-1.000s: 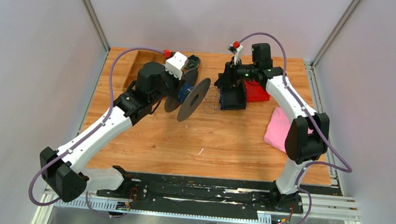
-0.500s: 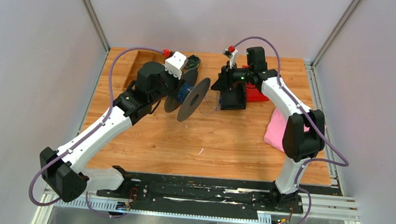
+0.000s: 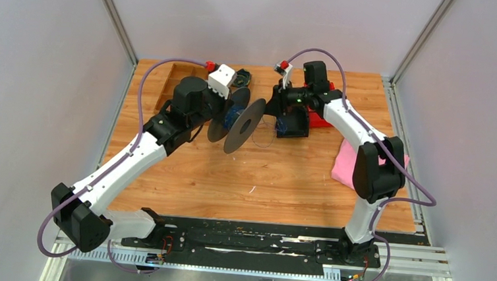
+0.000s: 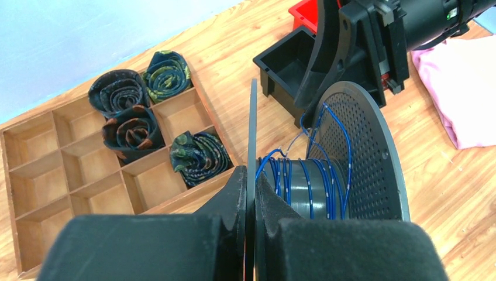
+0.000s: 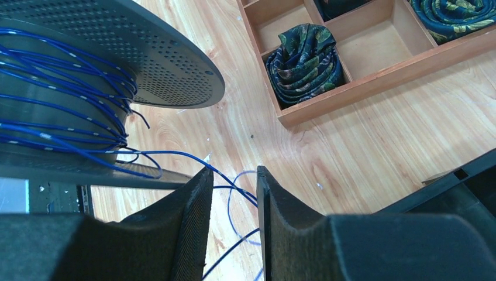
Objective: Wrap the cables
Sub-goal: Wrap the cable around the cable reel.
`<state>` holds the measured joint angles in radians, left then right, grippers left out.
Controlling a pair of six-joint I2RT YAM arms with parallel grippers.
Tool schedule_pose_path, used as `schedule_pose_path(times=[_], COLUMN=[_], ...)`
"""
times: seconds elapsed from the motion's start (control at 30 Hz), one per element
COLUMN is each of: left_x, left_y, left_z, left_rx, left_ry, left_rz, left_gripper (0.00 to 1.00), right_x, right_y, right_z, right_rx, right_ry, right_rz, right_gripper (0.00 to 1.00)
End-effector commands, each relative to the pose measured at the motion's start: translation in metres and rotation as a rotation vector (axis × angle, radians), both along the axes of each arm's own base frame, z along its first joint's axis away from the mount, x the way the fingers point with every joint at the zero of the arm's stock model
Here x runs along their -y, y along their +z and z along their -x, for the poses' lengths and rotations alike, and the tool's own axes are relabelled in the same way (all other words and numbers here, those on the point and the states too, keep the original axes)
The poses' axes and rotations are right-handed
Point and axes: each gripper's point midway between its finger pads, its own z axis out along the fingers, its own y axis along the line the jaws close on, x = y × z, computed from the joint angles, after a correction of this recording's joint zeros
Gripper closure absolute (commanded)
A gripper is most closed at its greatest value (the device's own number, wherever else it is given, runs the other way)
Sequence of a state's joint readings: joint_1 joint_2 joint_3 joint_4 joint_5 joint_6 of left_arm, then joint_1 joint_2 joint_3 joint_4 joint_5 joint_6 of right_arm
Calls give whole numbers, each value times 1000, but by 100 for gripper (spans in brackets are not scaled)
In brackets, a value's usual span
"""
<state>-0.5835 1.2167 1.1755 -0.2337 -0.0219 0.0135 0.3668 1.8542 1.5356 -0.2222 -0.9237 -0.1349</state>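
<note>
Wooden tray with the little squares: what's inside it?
Four rolled patterned cloths sit in separate compartments of the wooden tray; the other visible compartments are bare. The left gripper hides its near edge.

I'm getting bright, even light coming down from overhead in the top view, with the arms only throwing soft, faint shadows onto the wooden table (image 3: 283, 176). On the wrist cams the fingers (image 4: 146, 246) closest to the lens are coming out dark and blurry, while the spool (image 5: 146, 58) is picking up a mild sheen and the blue cables (image 5: 64, 76) are reading crisp.
</note>
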Motion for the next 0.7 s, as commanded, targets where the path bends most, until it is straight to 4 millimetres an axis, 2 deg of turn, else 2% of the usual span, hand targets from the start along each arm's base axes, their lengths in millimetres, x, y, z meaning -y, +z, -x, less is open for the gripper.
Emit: schedule_pose_path(times=[0.0,0.23,0.67], left_x=[4,2,-13], left_y=[47,48,57], left_z=[-7,-8,-14], left_rx=[98,84,37], left_ry=[-7,-3,20], left_rz=[99,126,254], left_gripper=[100,100,100], right_x=[-15,-18,-13], right_y=[-15,-36,-82], right_z=[3,6,21], right_rx=[34,30,-14], right_ry=[35,47,38], right_rz=[23,55,142], right_gripper=[67,74,78])
